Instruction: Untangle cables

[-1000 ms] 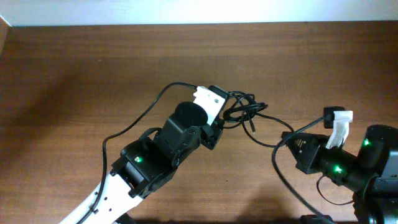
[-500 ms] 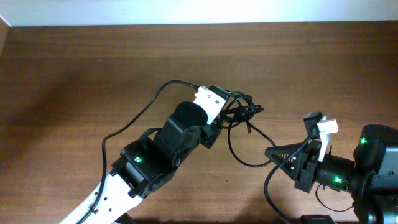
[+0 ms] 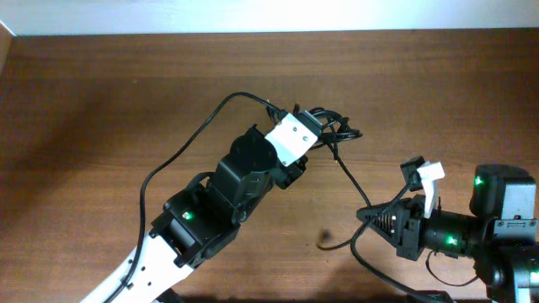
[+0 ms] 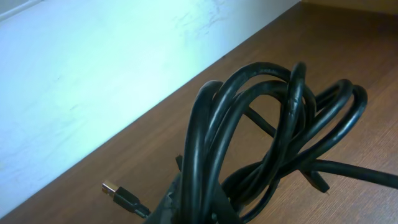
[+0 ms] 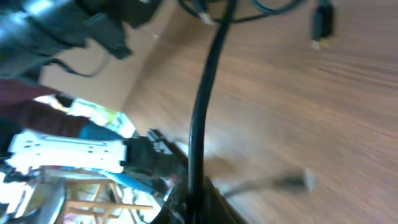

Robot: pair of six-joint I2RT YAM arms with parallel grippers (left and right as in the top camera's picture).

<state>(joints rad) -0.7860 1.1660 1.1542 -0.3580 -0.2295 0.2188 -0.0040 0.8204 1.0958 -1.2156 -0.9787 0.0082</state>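
Left gripper (image 3: 313, 133) is clamping on the cable bundle (image 3: 335, 135), and I am seeing that knot of thin black loops held up toward the far side of the counter (image 3: 84, 126), near the white wall (image 3: 253, 17). Through the left wrist camera the loops are rising straight out of the pinched jaws, with several glossy turns crossing over one another. One small plug (image 4: 117, 191) with a gold-coloured tip is hanging in the air just left of them. Right gripper (image 3: 362, 214) is pinching together on a single strand (image 3: 347, 177), which is running fairly straight from the bundle toward the near edge. In the right wrist view that strand is stretching up from between the jaws to the tangle. A loose tail (image 3: 324, 244) is swinging in the air just beside the right gripper. Any print on the plugs is coming through too small for me to read, and green lamps (image 3: 187, 215) are glowing on both arms
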